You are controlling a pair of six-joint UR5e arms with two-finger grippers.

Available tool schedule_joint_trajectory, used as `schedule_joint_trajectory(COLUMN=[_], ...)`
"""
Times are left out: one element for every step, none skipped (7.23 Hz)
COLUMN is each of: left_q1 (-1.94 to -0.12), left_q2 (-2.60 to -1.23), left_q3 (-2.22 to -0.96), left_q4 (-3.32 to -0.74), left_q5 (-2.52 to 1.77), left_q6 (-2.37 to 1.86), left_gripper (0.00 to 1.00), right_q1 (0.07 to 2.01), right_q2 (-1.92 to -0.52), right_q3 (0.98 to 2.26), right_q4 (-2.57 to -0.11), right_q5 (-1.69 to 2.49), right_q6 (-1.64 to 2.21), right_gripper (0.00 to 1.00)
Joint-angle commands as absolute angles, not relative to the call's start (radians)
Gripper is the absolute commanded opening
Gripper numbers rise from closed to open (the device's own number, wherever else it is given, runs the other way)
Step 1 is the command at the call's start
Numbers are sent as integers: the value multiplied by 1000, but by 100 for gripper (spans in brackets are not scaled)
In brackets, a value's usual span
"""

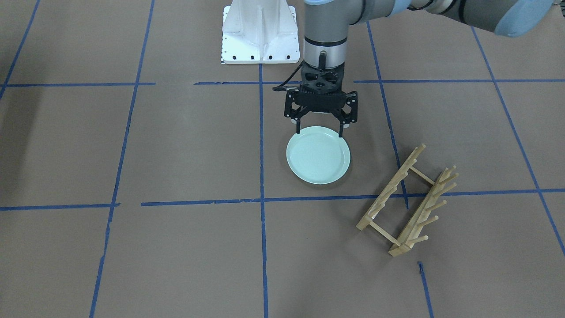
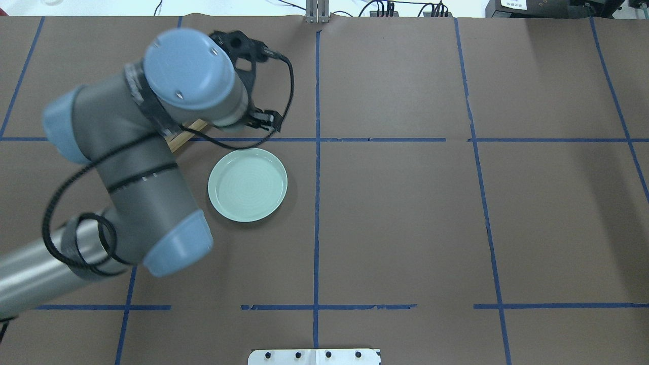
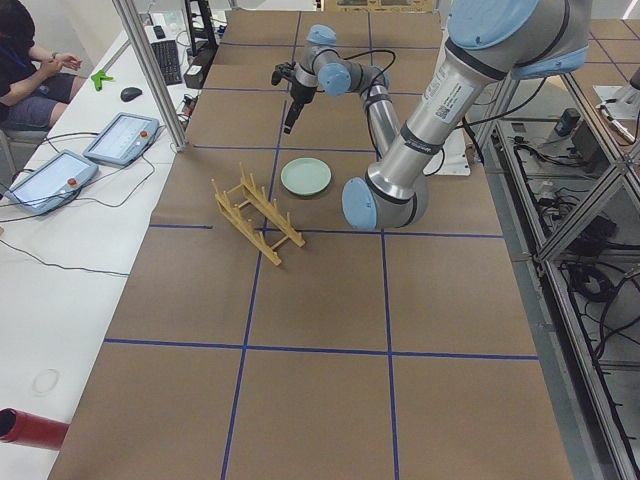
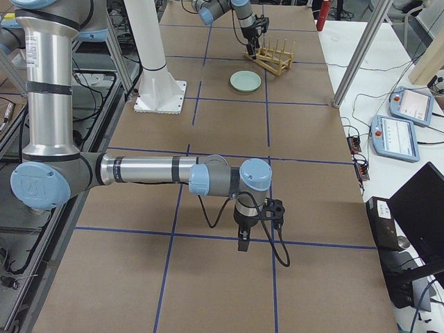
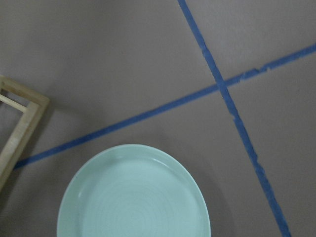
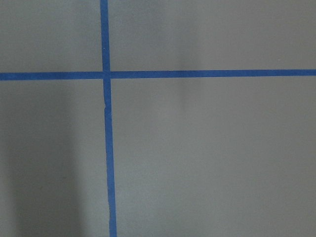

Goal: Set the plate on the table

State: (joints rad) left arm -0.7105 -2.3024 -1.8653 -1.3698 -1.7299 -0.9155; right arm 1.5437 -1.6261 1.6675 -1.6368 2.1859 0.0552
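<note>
The pale mint-green plate (image 1: 318, 155) lies flat on the brown table (image 1: 185, 145), inside a square of blue tape lines. It also shows in the overhead view (image 2: 247, 185) and the left wrist view (image 5: 133, 197). My left gripper (image 1: 319, 131) is open and empty. It points down and hovers near the plate's edge farthest from the robot base, its fingertips (image 1: 299, 129) spread about as wide as the plate. My right gripper (image 4: 243, 239) hangs low over bare table far from the plate. It shows only in the exterior right view, so I cannot tell whether it is open or shut.
The light wooden peg rack (image 1: 406, 201) stands beside the plate, a short gap away, and holds nothing. The white robot base (image 1: 260, 33) is behind the left gripper. Operator pendants (image 3: 60, 170) lie on a side table.
</note>
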Motion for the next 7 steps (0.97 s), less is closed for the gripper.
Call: schedule_joint_trajectory(left_q1=[-996,-1146,-1266,-1387,-1492,-1553,-1624], left_q2=[-2220,-2129,-2038,-1941,-1874,-1773,-1700], left_q3=[-1876,-1876,-1862,-1833,-1766,-1723,-1683], left_q4=[-1380,-1381,-1379,-1387,-1387,-1391,-1396], left_q5=[-2016,-2107,-2152,-2181,-2265,-2311,-2315], left_q6=[-753,-600,-396,-194,-61,34,111], left_gripper=[100,100,100,100,100,100,100], right_q1=[1543,1545,1545,1545,1545,1543,1543], right_q2=[-1626,-1626,-1626,-1626,-1626,-1626,-1626], right_q3=[1667,1667,1667,1667,1667,1667,1667], right_q4=[-1637,-1637,-1637,-1637,-1637,-1637,-1637], right_q5=[2186,2186,2186,2186,2186,2186,2186], right_q6=[55,55,55,55,55,55,55], right_gripper=[100,100,100,100,100,100,100])
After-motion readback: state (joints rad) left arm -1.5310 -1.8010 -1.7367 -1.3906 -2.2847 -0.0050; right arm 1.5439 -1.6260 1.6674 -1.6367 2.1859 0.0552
